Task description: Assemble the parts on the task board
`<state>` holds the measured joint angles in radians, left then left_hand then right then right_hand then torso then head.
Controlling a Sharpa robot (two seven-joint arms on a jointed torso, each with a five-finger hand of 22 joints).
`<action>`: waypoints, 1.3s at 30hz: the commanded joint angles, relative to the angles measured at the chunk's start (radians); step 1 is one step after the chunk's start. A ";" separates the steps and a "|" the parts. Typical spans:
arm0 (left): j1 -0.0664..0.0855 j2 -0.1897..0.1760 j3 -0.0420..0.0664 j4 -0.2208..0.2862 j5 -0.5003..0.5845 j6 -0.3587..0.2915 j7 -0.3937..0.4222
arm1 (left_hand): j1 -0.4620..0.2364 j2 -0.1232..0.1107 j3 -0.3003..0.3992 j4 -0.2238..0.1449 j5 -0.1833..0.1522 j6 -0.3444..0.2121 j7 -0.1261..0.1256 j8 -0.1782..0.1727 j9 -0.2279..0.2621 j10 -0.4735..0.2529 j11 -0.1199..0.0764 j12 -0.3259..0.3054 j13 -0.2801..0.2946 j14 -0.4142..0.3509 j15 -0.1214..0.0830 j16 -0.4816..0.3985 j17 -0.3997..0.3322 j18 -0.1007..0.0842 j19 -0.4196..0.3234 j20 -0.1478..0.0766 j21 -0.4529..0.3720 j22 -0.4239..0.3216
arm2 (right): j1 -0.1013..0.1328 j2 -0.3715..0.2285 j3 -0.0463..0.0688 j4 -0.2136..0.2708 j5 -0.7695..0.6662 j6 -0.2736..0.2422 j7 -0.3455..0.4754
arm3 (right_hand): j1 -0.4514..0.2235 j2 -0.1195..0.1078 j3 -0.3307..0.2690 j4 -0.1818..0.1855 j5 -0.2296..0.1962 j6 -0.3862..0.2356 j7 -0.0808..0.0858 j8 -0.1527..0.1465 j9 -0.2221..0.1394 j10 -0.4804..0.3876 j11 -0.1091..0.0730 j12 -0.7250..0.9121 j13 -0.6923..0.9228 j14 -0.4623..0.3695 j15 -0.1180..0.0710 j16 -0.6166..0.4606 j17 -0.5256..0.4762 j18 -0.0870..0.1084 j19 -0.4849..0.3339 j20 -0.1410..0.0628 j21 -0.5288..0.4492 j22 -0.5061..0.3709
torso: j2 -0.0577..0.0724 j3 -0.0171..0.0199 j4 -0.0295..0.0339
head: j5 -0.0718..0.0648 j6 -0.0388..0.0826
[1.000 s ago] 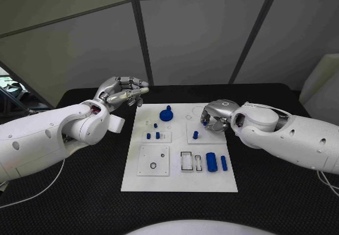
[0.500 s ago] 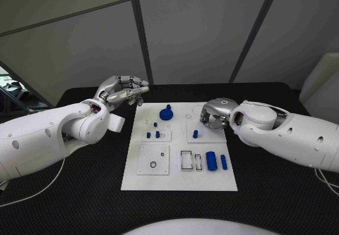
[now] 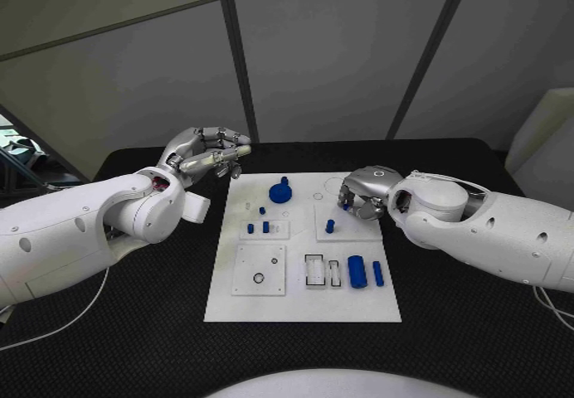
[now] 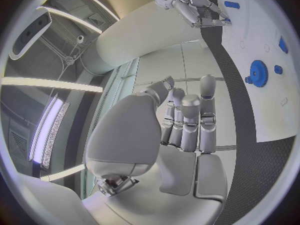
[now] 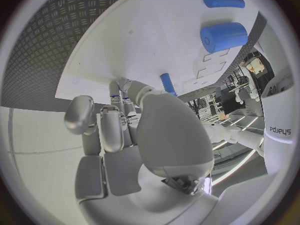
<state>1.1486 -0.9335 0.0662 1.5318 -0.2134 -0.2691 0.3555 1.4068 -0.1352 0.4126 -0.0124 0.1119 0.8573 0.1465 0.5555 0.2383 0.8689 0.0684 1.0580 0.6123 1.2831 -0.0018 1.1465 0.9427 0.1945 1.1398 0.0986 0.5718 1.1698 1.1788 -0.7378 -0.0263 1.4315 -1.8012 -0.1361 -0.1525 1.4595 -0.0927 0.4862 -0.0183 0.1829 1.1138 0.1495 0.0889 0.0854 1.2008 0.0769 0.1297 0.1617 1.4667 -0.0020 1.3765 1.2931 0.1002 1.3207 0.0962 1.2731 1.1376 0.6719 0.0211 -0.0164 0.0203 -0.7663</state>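
The white task board lies mid-table. On it a blue gear knob stands at the far side, and a short blue peg stands upright in a small plate at the right. My right hand hovers over the board's far right corner, just beyond that peg, fingers curled in around a small blue peg. A thick blue cylinder and a thin one lie near the board's right edge. My left hand hangs off the far left corner, fingers curled, holding nothing.
Small blue pegs sit in a plate left of centre. A square plate with a ring hole and a clear rectangular slot piece lie nearer me. Black textured table surrounds the board.
My right hand has stayed where it was, near the upright peg. The left hand has barely moved.
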 commanded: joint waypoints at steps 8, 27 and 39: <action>0.000 0.002 0.001 -0.003 0.006 0.004 0.006 | -0.007 -0.001 0.006 0.000 0.002 -0.014 0.001 0.007 0.002 -0.007 0.001 -0.005 -0.004 -0.008 0.003 0.007 -0.003 -0.016 -0.005 0.004 -0.003 0.002 | 0.000 -0.025 0.000 0.044 -0.012 -0.095 -0.003 | -0.017 -0.003 0.006 -0.003 -0.007 0.009 0.001 0.003 0.002 0.011 -0.001 -0.002 -0.001 0.058 -0.005 0.009 0.001 -0.007 0.008 0.001 0.012 0.012 | 0.000 -0.0005 -0.0004 | -0.001 0.003; -0.002 0.004 0.000 -0.011 0.006 0.004 -0.001 | -0.009 -0.004 0.009 0.000 0.002 -0.025 0.004 0.015 0.005 -0.011 0.003 -0.007 -0.010 -0.013 0.004 0.007 -0.011 -0.016 -0.007 0.006 -0.005 0.002 | 0.001 -0.105 0.012 0.229 0.008 -0.179 -0.020 | -0.030 -0.005 0.006 -0.002 -0.010 0.010 0.001 0.001 0.002 0.010 -0.001 -0.005 -0.003 0.059 -0.004 0.014 0.007 -0.010 0.014 0.002 0.022 0.025 | -0.001 -0.0006 -0.0017 | 0.006 0.006; -0.003 0.023 0.000 -0.026 0.014 0.009 -0.002 | -0.010 -0.004 0.010 0.000 0.002 -0.029 0.004 0.019 0.006 -0.012 0.004 -0.007 -0.012 -0.012 0.005 0.011 -0.008 -0.022 0.008 0.006 0.027 0.016 | 0.001 -0.030 0.021 0.307 0.042 -0.179 -0.011 | -0.033 -0.004 0.007 -0.002 -0.008 0.011 0.000 0.000 0.002 0.010 -0.001 -0.006 -0.004 0.059 -0.004 0.016 0.008 -0.011 0.016 0.002 0.026 0.031 | -0.002 -0.0049 0.0032 | 0.036 0.004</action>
<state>1.1449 -0.9122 0.0657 1.5079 -0.2109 -0.2687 0.3499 1.4027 -0.1394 0.4183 -0.0125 0.1119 0.8359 0.1537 0.5702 0.2431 0.8652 0.0722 1.0580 0.6008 1.2797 0.0017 1.1542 0.9339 0.1352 1.1397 0.1060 0.5969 1.1846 1.1780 -0.7743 -0.0054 1.7368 -1.7795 -0.2975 -0.1726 1.4362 -0.0972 0.4886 -0.0208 0.1792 1.1210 0.1499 0.0831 0.0862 1.2044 0.0732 0.1303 0.1595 1.4666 -0.0019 1.3889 1.3002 0.1006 1.3318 0.1000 1.2963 1.1679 0.6701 0.0179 -0.0160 0.0500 -0.7600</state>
